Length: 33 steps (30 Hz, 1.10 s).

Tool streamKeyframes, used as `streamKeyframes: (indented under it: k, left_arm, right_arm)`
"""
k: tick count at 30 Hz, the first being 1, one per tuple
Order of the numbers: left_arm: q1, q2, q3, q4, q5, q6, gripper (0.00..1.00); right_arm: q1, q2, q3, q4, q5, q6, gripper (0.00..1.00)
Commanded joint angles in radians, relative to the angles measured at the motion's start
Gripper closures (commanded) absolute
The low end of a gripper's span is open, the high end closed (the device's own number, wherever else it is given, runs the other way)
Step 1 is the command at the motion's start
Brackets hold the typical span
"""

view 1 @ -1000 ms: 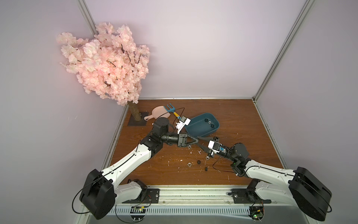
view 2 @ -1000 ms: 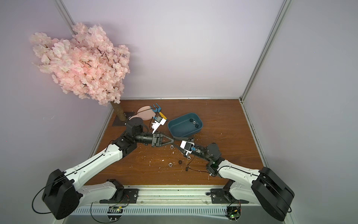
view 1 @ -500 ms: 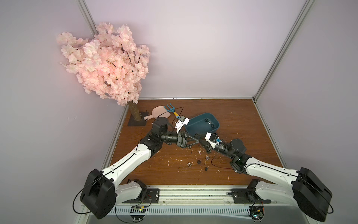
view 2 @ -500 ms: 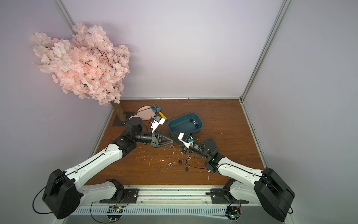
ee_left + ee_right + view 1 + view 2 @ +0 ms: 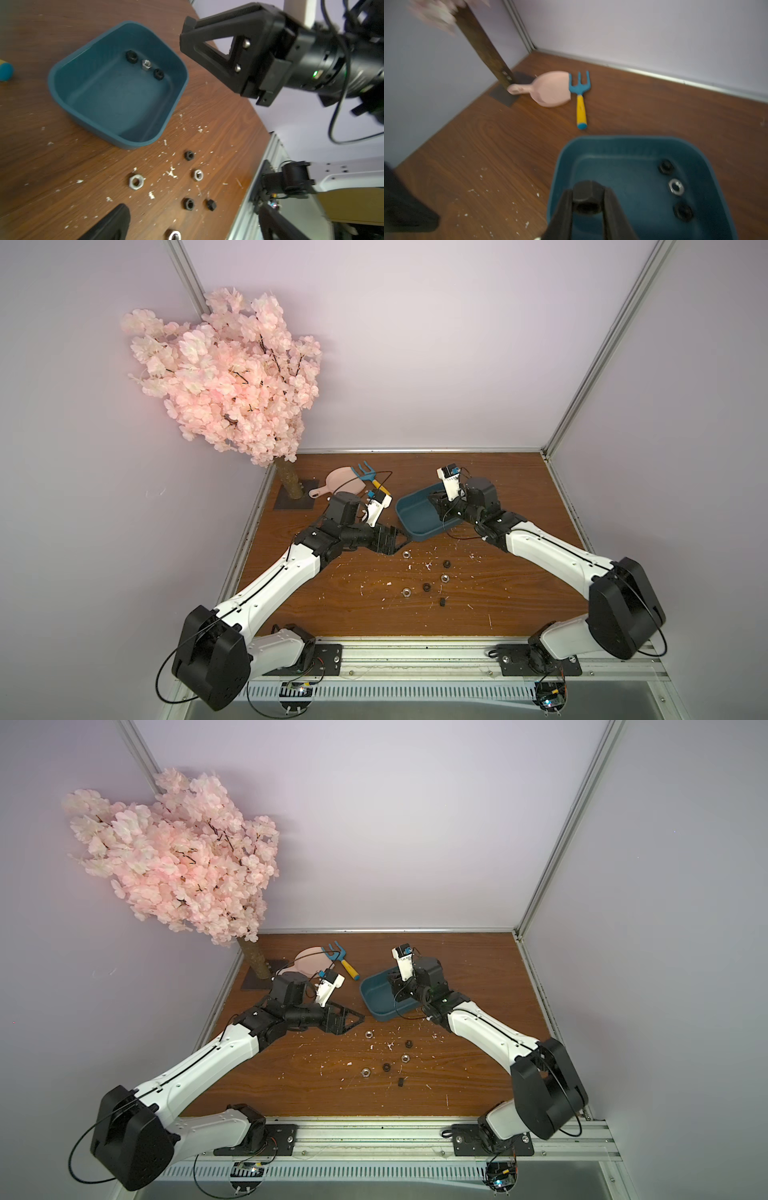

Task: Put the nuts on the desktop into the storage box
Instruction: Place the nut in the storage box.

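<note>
The brown wood-grain desktop (image 5: 332, 605), scuffed and scratched, carried the shallow, round-cornered teal plastic storage box (image 5: 415, 519) toward its far middle. The left gripper (image 5: 400, 542) sat just beside the box's near corner, its black jaws spread wide and empty. The right gripper (image 5: 587, 193) hung over the box, pinching a black hexagonal nut (image 5: 584, 205). Inside lay three nuts (image 5: 146, 64), and six loose nuts (image 5: 444, 577), black and shiny silver, dotted the board nearby.

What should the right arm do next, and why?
Probably open the right claw and let go. It is shut on a black nut that hangs over the inside of the storage box, near one wall, and three nuts lie in the box. A drop from here should land inside.
</note>
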Motion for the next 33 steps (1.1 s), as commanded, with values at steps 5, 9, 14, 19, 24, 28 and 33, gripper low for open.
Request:
streamKeyframes:
  k: [5, 9, 14, 19, 24, 28, 33]
  left_arm:
    - [-0.045, 0.096, 0.024, -0.170, -0.261, 0.131, 0.00]
    - [-0.046, 0.131, 0.016, -0.178, -0.285, 0.146, 0.00]
    - [-0.046, 0.154, 0.007, -0.187, -0.318, 0.142, 0.00]
    - [-0.046, 0.178, 0.006, -0.192, -0.317, 0.143, 0.00]
    - [-0.046, 0.190, 0.006, -0.191, -0.314, 0.149, 0.00]
    - [-0.045, 0.201, 0.008, -0.192, -0.307, 0.150, 0.00]
    - [-0.046, 0.209, 0.010, -0.193, -0.304, 0.152, 0.01]
  right_arm:
    - [-0.009, 0.177, 0.213, -0.367, 0.198, 0.037, 0.93]
    - [-0.021, 0.306, 0.342, -0.452, 0.225, 0.023, 0.93]
    - [-0.028, 0.475, 0.528, -0.539, 0.248, 0.010, 0.91]
    - [-0.032, 0.587, 0.645, -0.565, 0.262, 0.015, 0.90]
    - [-0.038, 0.688, 0.757, -0.617, 0.290, 0.013, 0.88]
    - [-0.041, 0.739, 0.818, -0.653, 0.296, 0.017, 0.84]
    - [-0.043, 0.757, 0.831, -0.671, 0.314, 0.027, 0.81]
